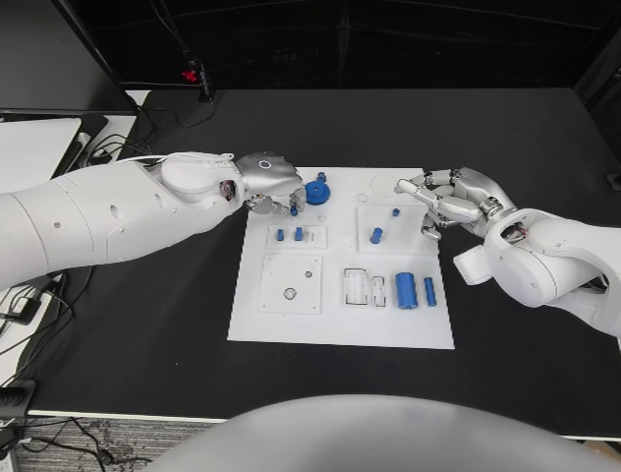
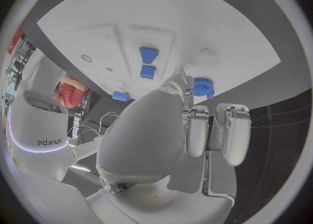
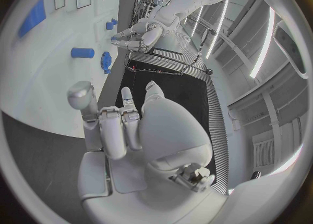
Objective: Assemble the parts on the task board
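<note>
We find the white board in the middle of the table. Its near right recesses hold two blue cylinders; a blue gear stands at its far left. The left hand hovers beside the gear, fingertips closed around a small blue part. The right hand hangs over the far right edge, empty and spread.

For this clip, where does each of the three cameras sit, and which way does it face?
Head view: on the robot's head, looking down at the task board; both arms enter.
Left wrist view: behind the left hand, facing the board's blue gear.
Right wrist view: behind the right hand, facing across the board.
Shared: the gear and left hand show in several views.
</note>
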